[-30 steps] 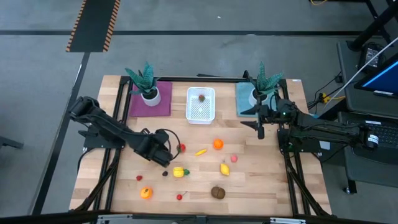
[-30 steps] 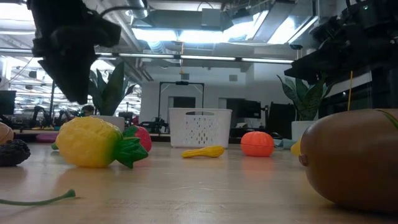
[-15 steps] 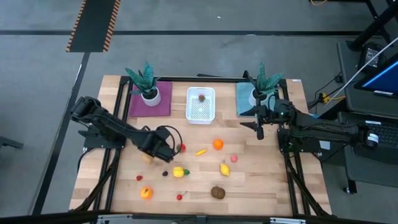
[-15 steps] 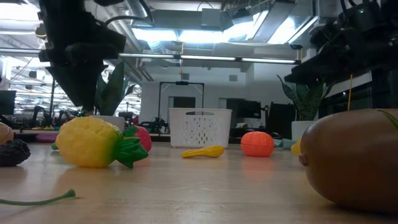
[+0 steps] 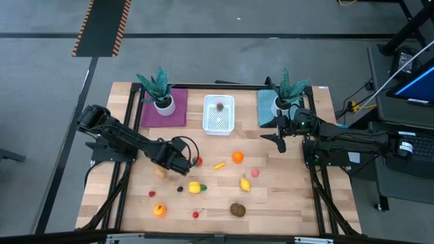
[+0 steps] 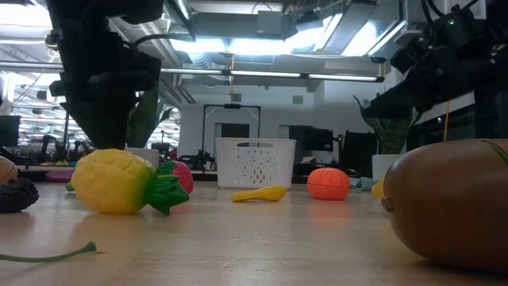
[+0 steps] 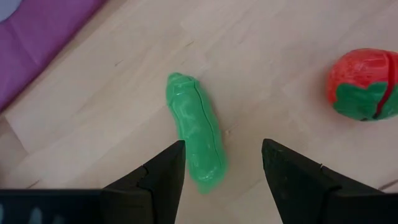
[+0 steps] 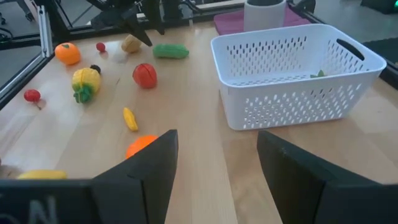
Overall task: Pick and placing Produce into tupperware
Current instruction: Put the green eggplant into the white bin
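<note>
Desk [image 5: 285, 196]: most produce loose mid-desk. Tupperware [image 5: 218, 113], back edge centre: one item inside, roughly a dozen left. Left gripper [image 7: 222, 163]: fingers apart, empty, over cucumber [image 7: 194, 130]. Right gripper [image 8: 214, 163]: parted, empty, beside tupperware.

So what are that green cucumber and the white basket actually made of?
The cucumber looks like moulded plastic: glossy, slightly translucent green, with shiny highlights and a seam down its length. The basket also looks like plastic, matte white, its walls perforated with rows of small slots and a handle cut-out. Neither can be confirmed by look alone.
</note>
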Available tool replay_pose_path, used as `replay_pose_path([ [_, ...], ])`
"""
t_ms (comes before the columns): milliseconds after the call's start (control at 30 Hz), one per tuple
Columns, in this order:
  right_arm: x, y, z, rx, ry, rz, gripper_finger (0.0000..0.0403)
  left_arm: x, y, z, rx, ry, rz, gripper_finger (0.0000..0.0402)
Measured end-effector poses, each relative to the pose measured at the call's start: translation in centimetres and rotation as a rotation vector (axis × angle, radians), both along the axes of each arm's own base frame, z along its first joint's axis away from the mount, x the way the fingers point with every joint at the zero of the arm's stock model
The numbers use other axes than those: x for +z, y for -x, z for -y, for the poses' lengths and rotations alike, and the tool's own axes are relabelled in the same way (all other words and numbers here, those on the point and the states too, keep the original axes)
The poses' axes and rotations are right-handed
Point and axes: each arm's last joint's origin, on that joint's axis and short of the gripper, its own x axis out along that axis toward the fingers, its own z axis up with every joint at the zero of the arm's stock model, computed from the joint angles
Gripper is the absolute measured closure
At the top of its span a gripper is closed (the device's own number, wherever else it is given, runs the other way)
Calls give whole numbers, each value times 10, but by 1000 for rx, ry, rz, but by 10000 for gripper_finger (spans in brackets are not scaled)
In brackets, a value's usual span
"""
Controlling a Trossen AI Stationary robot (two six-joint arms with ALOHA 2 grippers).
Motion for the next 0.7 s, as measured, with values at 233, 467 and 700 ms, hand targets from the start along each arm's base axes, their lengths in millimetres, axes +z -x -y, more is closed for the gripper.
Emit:
replay_pose_path([
  [233,-1,-1,0,0,-1,-3,180,-10,6,-3,3,-10,-28,198],
  [467,0,-1,0,0,2,5,180,-20,9,-5,16,9,-10,198],
  [700,0,-1,0,0,2,5,180,-31,14,-8,20,13,-8,198],
])
